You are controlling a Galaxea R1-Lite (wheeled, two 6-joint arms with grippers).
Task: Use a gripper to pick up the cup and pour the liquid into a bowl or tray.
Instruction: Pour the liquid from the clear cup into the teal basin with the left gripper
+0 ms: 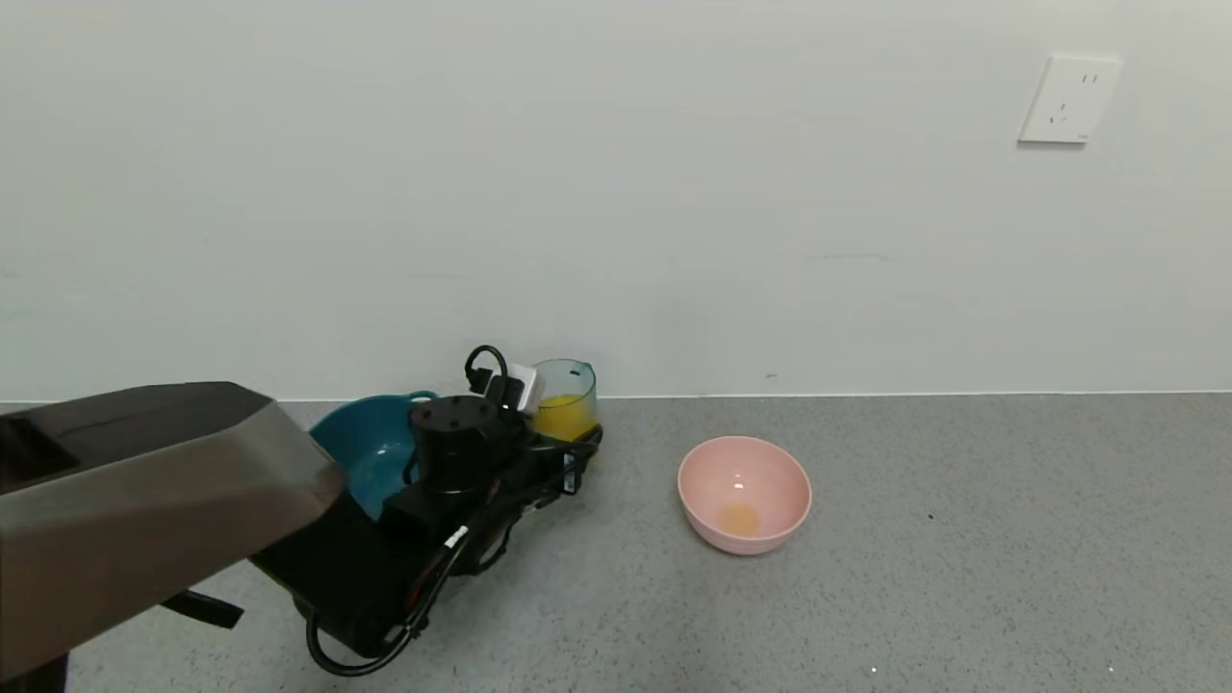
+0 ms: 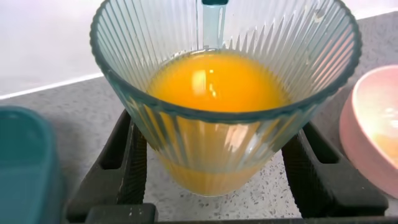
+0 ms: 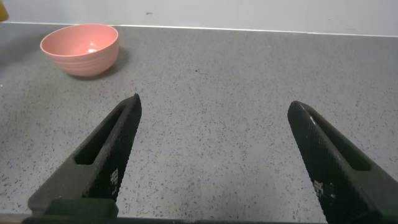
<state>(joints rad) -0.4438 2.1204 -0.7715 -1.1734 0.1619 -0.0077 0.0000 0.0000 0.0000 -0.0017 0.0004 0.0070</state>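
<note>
Left tool [image 2: 211, 180] grips the ribbed cup [image 2: 224, 93] of orange liquid [image 2: 217, 81], upright beside the teal basin [image 1: 361, 443] awaiting pouring; right tool [image 3: 214, 162] hangs open.

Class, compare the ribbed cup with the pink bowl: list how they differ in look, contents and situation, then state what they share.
The cup is translucent, pale blue-green and ribbed; the pink bowl is opaque and smooth inside. The cup holds plenty of orange liquid; the pink bowl shows only a faint orange trace at its bottom. The cup sits between the left pincer fingers; the pink bowl stands alone. Both are upright.
</note>
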